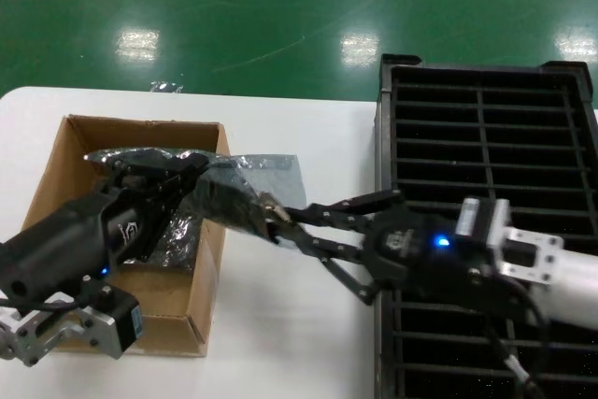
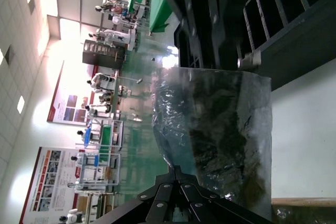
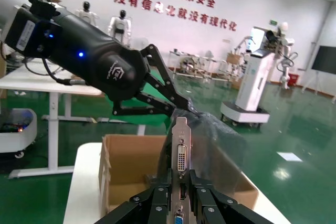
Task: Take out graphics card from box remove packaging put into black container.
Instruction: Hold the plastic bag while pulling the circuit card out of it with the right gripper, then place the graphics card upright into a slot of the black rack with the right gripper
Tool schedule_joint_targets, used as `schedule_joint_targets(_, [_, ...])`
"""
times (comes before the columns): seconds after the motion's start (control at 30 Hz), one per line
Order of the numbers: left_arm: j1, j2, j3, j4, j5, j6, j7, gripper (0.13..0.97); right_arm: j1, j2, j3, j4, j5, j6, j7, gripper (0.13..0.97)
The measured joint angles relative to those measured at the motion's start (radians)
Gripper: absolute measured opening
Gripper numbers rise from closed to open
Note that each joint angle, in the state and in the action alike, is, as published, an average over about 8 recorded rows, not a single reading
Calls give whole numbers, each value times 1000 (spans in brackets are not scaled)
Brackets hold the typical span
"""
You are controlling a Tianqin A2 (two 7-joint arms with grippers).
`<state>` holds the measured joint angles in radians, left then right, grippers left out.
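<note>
Where the white table (image 1: 280,324) ends, a glossy green floor (image 1: 234,16) with pale lamp reflections is seen in the head view. Behind the arms, the wrist views show a large hall with white walls, red lettering, posters, workbenches and several standing white robots.

One box (image 1: 65,184) is set on the table's left part, open at the top, with a dark shiny bag lying inside it. One black container (image 1: 486,137) is set on the right part, its narrow slots split by a long divider. Two hands are counted, and they meet between box and container, above the box's right wall.

One card (image 3: 179,150) is seen, held upright in the right wrist view, its silver bracket with a white port facing the camera. The right hand (image 1: 280,223) is clenched on the bracket end of the card. The card's far part is covered by the one crinkled translucent bag (image 1: 248,175), which is stretched from the box's rim toward the right hand. The left hand (image 1: 192,170) is clamped on the bag at the end nearest the box, its fingers (image 3: 168,95) pinched onto the plastic. In the left wrist view the bag (image 2: 220,129) is seen with the dark board inside it, the container behind.
</note>
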<state>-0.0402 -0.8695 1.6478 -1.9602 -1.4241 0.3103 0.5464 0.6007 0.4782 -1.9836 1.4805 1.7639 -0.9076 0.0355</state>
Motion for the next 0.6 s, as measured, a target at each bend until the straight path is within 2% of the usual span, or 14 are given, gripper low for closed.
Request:
schedule_joint_targets(0.33, [0,0,0,0,0,0,0,138,-142,202,109,190,45,26,104,187])
schedule_joint_targets(0.6, [0,0,0,0,0,0,0,138,-340,373,300,320,104,83,170,187])
